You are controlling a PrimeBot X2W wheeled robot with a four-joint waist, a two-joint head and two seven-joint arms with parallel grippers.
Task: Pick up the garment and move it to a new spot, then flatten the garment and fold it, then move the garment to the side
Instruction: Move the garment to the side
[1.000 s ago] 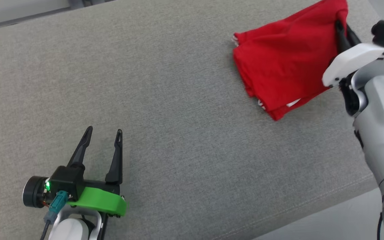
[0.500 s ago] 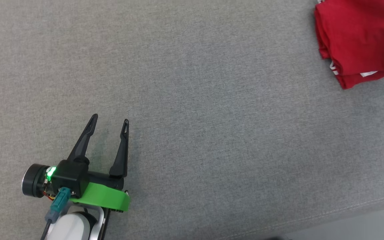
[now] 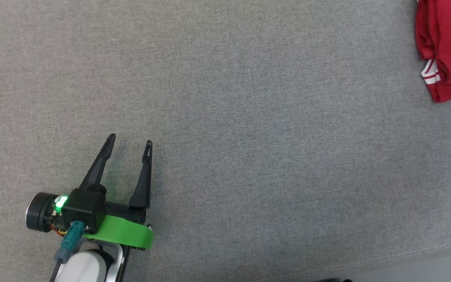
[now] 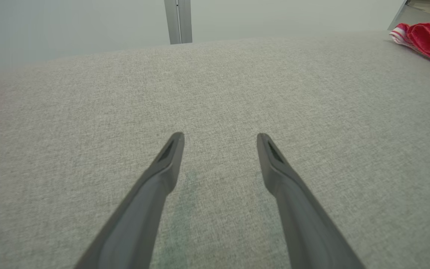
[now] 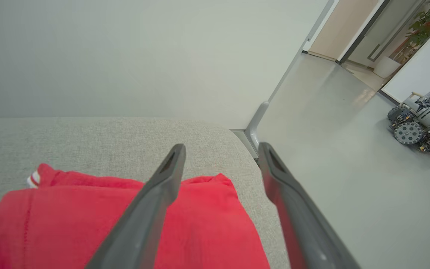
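The robot's left gripper (image 3: 129, 140) sits at the lower left of the head view. Its two long dark fingers (image 3: 95, 170) are spread in a narrow V and point up and slightly right. They rise from a black wrist block (image 3: 84, 207) with a lit green lamp (image 3: 60, 202), a bright green collar (image 3: 121, 235) and a white forearm (image 3: 82, 270) cut off by the bottom edge. The right gripper (image 5: 221, 146), seen from its own wrist, likewise has both dark fingers parted, tips well apart.

The red garment (image 3: 450, 43), folded with white-striped trim showing, lies flat near the grey cushion's (image 3: 225, 117) right end.
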